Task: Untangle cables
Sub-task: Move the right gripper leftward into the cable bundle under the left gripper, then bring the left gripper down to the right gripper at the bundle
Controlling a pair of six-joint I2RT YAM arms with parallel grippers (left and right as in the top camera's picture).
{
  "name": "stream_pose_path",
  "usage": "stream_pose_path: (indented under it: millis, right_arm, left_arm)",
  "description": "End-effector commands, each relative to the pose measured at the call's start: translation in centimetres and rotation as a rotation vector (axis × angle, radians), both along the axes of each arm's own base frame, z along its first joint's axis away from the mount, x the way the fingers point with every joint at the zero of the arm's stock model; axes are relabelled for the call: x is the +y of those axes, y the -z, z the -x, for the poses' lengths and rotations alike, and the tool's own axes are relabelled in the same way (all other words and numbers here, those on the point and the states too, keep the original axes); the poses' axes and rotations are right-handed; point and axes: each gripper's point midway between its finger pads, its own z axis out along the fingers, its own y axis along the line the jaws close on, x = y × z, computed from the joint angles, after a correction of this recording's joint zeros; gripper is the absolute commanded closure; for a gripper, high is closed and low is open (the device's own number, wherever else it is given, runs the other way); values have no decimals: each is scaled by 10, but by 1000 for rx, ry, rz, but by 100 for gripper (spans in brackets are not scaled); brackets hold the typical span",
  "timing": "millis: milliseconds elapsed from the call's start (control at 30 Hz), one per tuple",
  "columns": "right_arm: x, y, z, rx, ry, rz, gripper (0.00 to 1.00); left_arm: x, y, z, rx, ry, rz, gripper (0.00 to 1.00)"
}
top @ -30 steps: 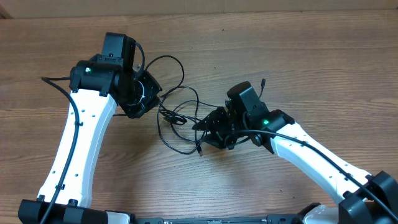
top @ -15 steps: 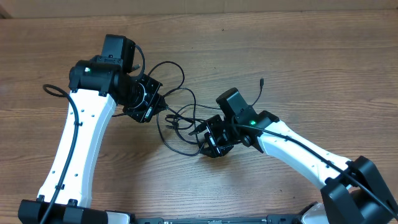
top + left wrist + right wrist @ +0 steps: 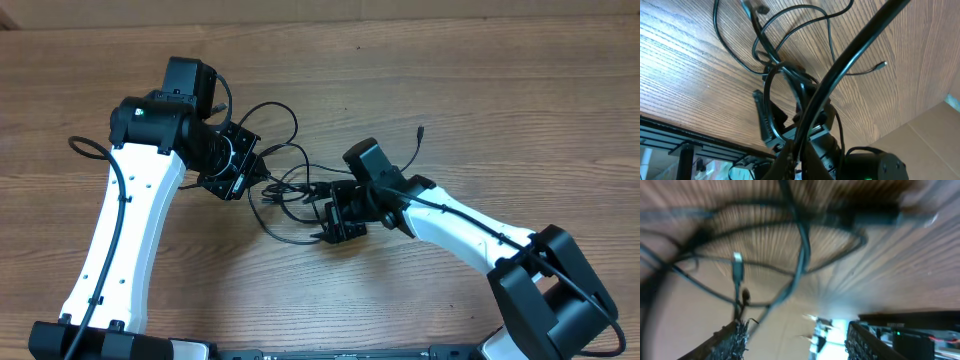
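While tangled between pincers, cables point(image 3: 284, 193) unsorted; left pincer point(image 3: 250, 172) clamped shut, right pincer point(image 3: 323, 220) spread wide, empty; untangling nearly all ahead.

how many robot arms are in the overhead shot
2. The left arm comes in from the lower left, the right arm from the lower right; both end at the cables mid-table. None looks hidden.

The left arm point(image 3: 110, 250) and right arm point(image 3: 455, 230) have white links, black joint housings, and a thick black cable point(image 3: 124, 200) along each.
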Motion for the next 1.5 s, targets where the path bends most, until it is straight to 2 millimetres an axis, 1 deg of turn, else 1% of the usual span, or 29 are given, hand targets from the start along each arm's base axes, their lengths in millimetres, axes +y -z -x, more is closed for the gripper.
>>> stream_pose_path:
  millis: [0, 100, 200, 300, 400, 433, 500, 533, 567, 600, 667, 767, 833, 900, 967, 1033, 1100, 1133, 1167, 1233, 1267, 1367, 1400, 1433, 1467]
  right_arm:
    - [-15, 7, -12, 25, 81, 36, 34]
    - [-10, -1, -22, -22, 79, -9, 34]
    - [4, -16, -32, -92, 63, -83, 33]
    - [18, -27, -30, -104, 43, -145, 33]
    - [26, -31, -24, -72, 46, -166, 35]
    - [28, -31, -23, -70, 40, -171, 39]
    - [32, -34, -19, -69, 22, -187, 56]
    - [33, -34, -18, -67, 17, -190, 66]
    - [34, -35, -17, -66, 13, -192, 72]
    - [35, -35, -16, -64, 9, -193, 76]
    - [35, -35, -15, -64, 8, -193, 82]
    - [35, -34, -15, -73, -1, -189, 96]
    - [31, -29, -16, -111, -22, -161, 96]
    - [23, -19, -20, -189, -53, -95, 96]
    - [13, -11, -22, -272, -114, -32, 96]
    - [12, -12, -24, -358, -189, -25, 96]
    - [10, -16, -28, -433, -228, -9, 96]
    - [8, -18, -29, -452, -234, 3, 96]
    - [2, -19, -30, -473, -235, 35, 96]
    - [-10, -22, -30, -486, -228, 91, 96]
    - [-16, -26, -30, -501, -230, 114, 96]
    - [-32, -40, -30, -554, -241, 163, 96]
    - [-39, -42, -30, -555, -233, 192, 96]
    - [-51, -45, -33, -579, -225, 253, 96]
    - [-55, -46, -35, -594, -226, 276, 96]
  left_arm:
    - [0, -5, -2, -13, 7, 19, 96]
    - [0, -5, -2, -11, 7, 26, 95]
    - [-6, -7, 2, 4, 19, 56, 96]
    - [-10, -7, 4, 7, 30, 57, 95]
    - [-13, -7, 6, 8, 40, 57, 96]
    - [-13, -7, 6, 7, 43, 57, 96]
    - [-13, -7, 6, 8, 43, 57, 96]
    - [-13, -7, 6, 8, 43, 57, 95]
    - [-14, -7, 6, 8, 42, 58, 95]
    - [-14, -7, 6, 10, 39, 58, 95]
    - [-14, -7, 6, 12, 36, 58, 95]
    - [-13, -7, 6, 11, 36, 55, 96]
    - [-11, -6, 6, 10, 33, 46, 96]
    - [-6, -4, 4, 6, 21, 23, 96]
    - [7, 1, -1, -8, -1, -45, 95]
    - [23, 6, -4, -22, -19, -133, 93]
    - [32, 9, -6, -35, -14, -194, 88]
    - [36, 10, -7, -43, -4, -216, 88]
    - [39, 12, -7, -50, 6, -239, 85]
    - [44, 15, -8, -58, 30, -282, 77]
    - [44, 17, -8, -61, 56, -294, 70]
    - [34, 25, -9, -69, 168, -282, 51]
    - [28, 27, -9, -77, 214, -266, 48]
    - [14, 30, -10, -100, 315, -221, 43]
    - [9, 31, -10, -109, 355, -199, 40]
